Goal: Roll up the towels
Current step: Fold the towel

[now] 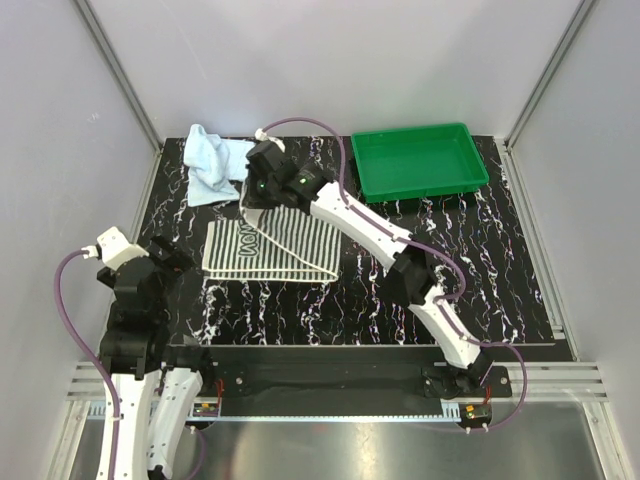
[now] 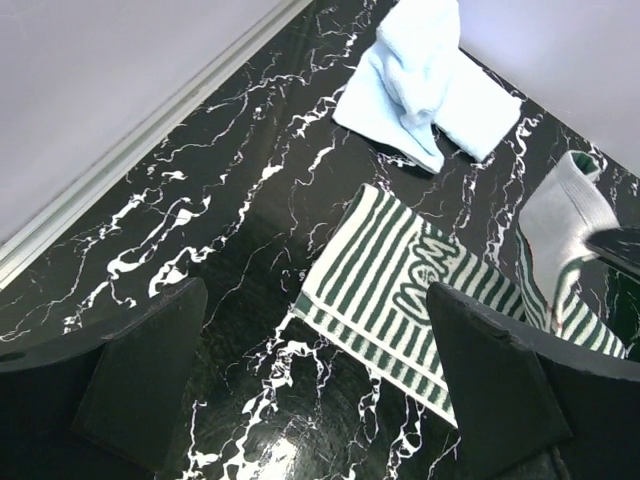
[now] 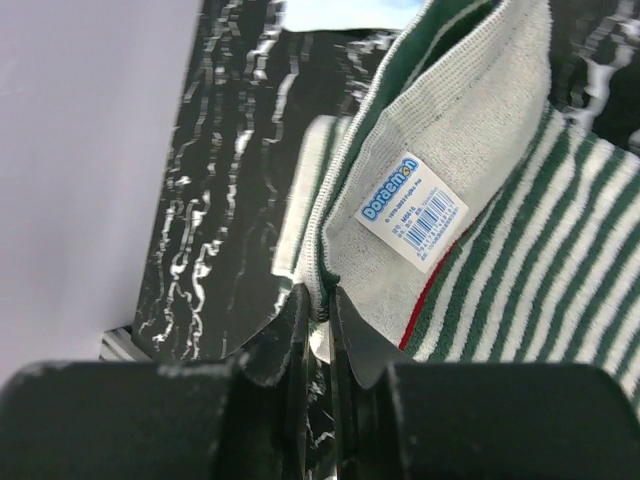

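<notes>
Green-striped towel [image 3: 520, 260] edge sits pinched inside the right pincer [image 3: 318, 302].

In the test cell, the left arm [image 1: 135, 315] and right arm [image 1: 366, 226] show white shells between black joints. A purple cable [image 1: 57, 295] runs along each. The left hand [image 2: 315, 298] ends in two broad, matt black, wedge-shaped fingers [image 2: 140, 375]. The right hand [image 3: 318, 305] is black too.

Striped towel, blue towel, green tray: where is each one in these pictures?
striped towel [image 1: 275, 250]: top external view, on its flat striped middle.
blue towel [image 1: 213, 165]: top external view, on its bunched-up middle.
green tray [image 1: 415, 162]: top external view, on its bare floor.
</notes>
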You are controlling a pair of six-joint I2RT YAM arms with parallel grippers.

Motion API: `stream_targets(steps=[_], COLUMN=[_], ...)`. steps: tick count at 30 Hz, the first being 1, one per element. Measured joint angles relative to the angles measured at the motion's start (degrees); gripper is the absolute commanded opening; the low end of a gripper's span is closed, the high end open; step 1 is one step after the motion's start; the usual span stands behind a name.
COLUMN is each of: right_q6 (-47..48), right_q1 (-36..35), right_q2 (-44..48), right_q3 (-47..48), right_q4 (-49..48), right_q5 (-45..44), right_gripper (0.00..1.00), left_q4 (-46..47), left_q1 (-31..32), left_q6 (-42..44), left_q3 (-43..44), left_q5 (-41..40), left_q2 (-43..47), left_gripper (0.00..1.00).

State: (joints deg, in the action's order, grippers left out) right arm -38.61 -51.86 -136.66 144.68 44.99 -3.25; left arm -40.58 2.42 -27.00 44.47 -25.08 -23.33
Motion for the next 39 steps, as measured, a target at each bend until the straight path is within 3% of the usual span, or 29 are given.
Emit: stream_targets(steps=[12, 22, 24, 25, 27, 29, 30, 39], right_q6=[2.84, 4.46, 4.76, 4.96, 5.16, 5.81, 5.95, 6.43], right_q1=[-3.98, -4.83, -4.96, -5.05, -5.42, -5.88, -6.16, -5.51], right_q2=[-6.45, -9.49, -10.23, -10.45, -10.78, -10.78, -10.78, -4.66], right_q3=[-0.22, -7.21, -8.15, -8.5, -9.16, -9.4, -9.49, -19.5], right_q4=[-14.12, -20.37, -21.64, -22.1, -22.91, -23.28, -23.56, -24.55], right_q5=[5.33, 10.4, 12.2, 12.83, 14.16, 15.06, 15.32, 11.78], right_gripper=[0.0, 0.04, 0.13, 0.25, 0.76, 0.86, 0.99, 1.0], left_q4=[-0.02, -0.02, -0.04, -0.02, -0.04, -0.04, -0.04, -0.09], left_q1=[0.0, 0.0, 0.0, 0.0, 0.0, 0.0, 0.0, 0.0], left_q6=[-0.07, -0.07, -0.07, -0.07, -0.07, -0.07, -0.07, 0.44], left_q3=[0.0, 0.0, 0.0, 0.0, 0.0, 0.0, 0.0, 0.02], left_q5=[-2.12, -2.43, -2.43, -2.43, -2.45, -2.45, -2.45, -1.97], left_q2=[0.0, -0.02, -0.02, -0.02, -0.02, -0.02, -0.02, -0.87], left_gripper=[0.99, 0.99, 0.99, 0.99, 0.99, 0.99, 0.99, 0.99])
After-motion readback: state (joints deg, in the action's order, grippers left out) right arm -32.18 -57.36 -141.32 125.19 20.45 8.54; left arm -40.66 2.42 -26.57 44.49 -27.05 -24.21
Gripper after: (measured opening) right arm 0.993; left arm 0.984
